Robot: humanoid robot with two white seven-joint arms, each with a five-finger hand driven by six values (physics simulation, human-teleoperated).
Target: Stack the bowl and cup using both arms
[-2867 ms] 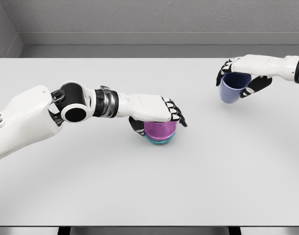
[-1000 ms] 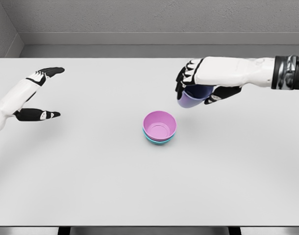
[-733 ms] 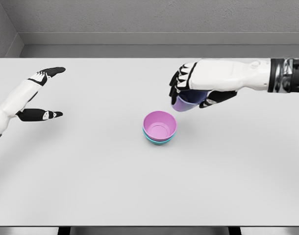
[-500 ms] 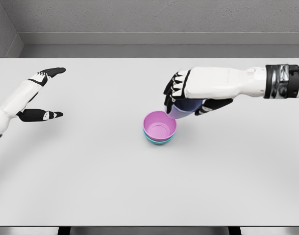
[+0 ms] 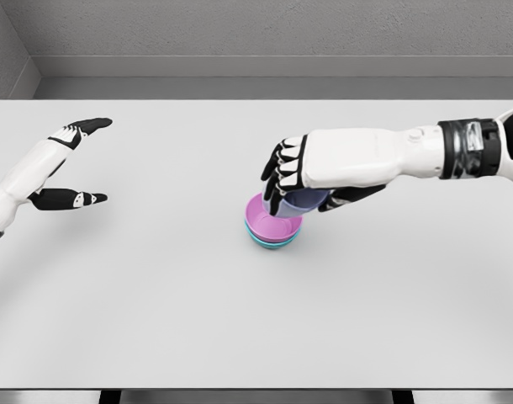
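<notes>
A pink bowl point(image 5: 272, 226) sits nested in a teal bowl point(image 5: 273, 242) near the middle of the white table point(image 5: 256, 320). My right hand point(image 5: 294, 181) hovers directly over the bowls, shut on a blue-purple cup point(image 5: 303, 200) whose lower edge is at the pink bowl's rim; the hand hides most of the cup. Far to the left, my left hand point(image 5: 76, 160) is open above the table with thumb and fingers spread and nothing in it.
A grey wall point(image 5: 256, 34) runs behind the table's far edge. The table's front edge lies along the bottom of the view.
My right hand has carried the cup left and down, from beside the bowls to right over the pink bowl. The left hand has stayed where it was, open.
</notes>
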